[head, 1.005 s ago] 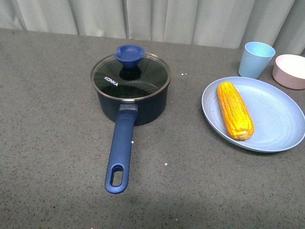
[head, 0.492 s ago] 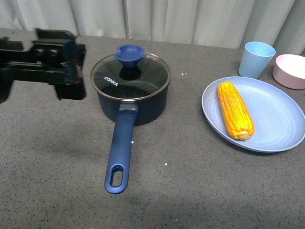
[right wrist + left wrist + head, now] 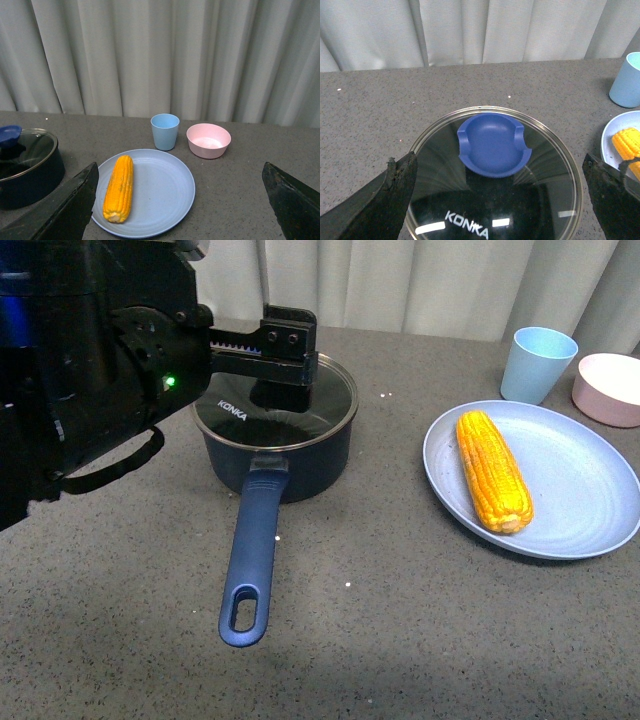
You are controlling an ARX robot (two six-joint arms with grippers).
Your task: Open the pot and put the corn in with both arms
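The navy pot (image 3: 300, 465) stands at mid-table with its glass lid (image 3: 295, 412) on and its long handle (image 3: 252, 545) pointing toward me. My left gripper (image 3: 283, 368) hovers open just above the lid and hides the knob in the front view. In the left wrist view the blue knob (image 3: 492, 145) lies between the spread fingers (image 3: 395, 200), untouched. The corn (image 3: 493, 470) lies on a blue plate (image 3: 590, 490) to the right. My right gripper (image 3: 180, 167) is open above the table, short of the corn (image 3: 119, 187), and is out of the front view.
A light blue cup (image 3: 537, 362) and a pink bowl (image 3: 608, 388) stand behind the plate at the back right. A grey curtain hangs along the table's far edge. My bulky left arm (image 3: 80, 370) fills the upper left of the front view.
The left arm has come in from the left, from out of view to over the pot's lid. Pot, lid and corn have not moved.
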